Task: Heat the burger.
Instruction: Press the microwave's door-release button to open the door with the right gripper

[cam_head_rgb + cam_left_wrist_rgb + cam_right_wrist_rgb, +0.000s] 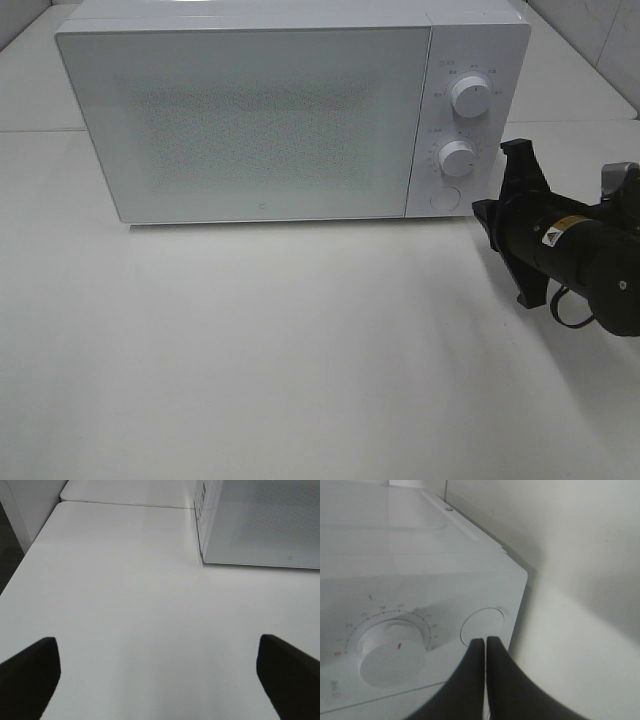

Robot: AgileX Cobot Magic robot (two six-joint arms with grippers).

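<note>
The burger is out of view. The white microwave (pixel 250 120) stands at the back of the table with its frosted door closed. My right gripper (pixel 480 210) is shut and empty. Its joined fingertips (pixel 484 641) sit right at the round button (pixel 482 622) below the lower dial (pixel 390 652); I cannot tell whether they touch it. That button (pixel 441 198) is at the bottom of the control panel. My left gripper (pixel 157 647) is open and empty, high over bare table, off the microwave's left front corner (pixel 202 560). It does not show in the exterior high view.
Two dials (pixel 469 95) (pixel 456 158) sit on the microwave's right panel. White table (pixel 300 350) stretches in front of the microwave. The table's left edge (pixel 20 565) drops off beside the left arm. A tiled wall stands behind at the right.
</note>
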